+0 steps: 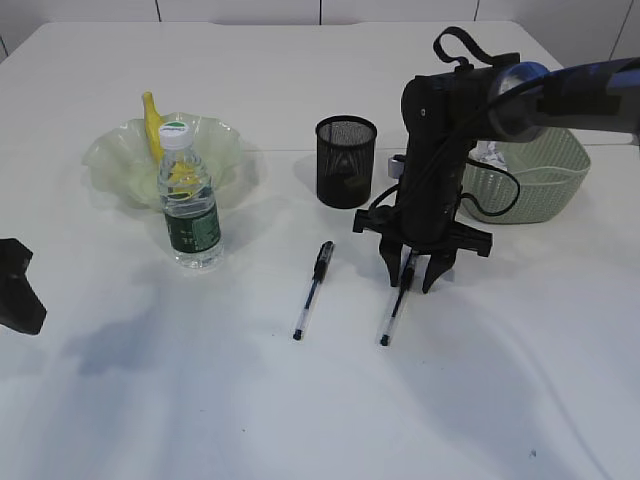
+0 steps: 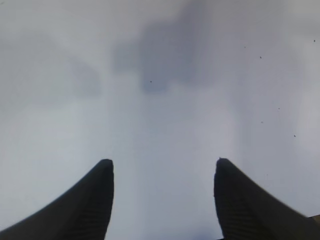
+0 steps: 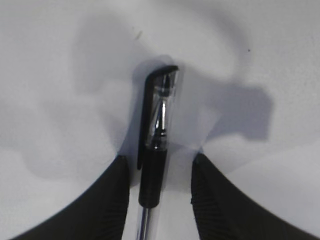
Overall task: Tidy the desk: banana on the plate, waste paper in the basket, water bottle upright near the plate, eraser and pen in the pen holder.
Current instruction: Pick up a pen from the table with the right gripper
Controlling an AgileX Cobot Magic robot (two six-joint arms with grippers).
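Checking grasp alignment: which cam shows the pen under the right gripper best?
Right wrist view: the pen fills the frame, cap end up, lying between the open right gripper fingers. Exterior view shows that pen small, partly behind the gripper. Left wrist view shows only bare table.

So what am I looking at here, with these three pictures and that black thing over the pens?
It is a two-armed robot tidying a desk. One picture looks at the table from outside; the others come from cameras on each wrist. The right pincer straddles a pen, jaws open, not yet gripping. The left pincer is open over bare table. Also there: a second pen, a bottle, a banana in a plate, a pen holder and a basket.
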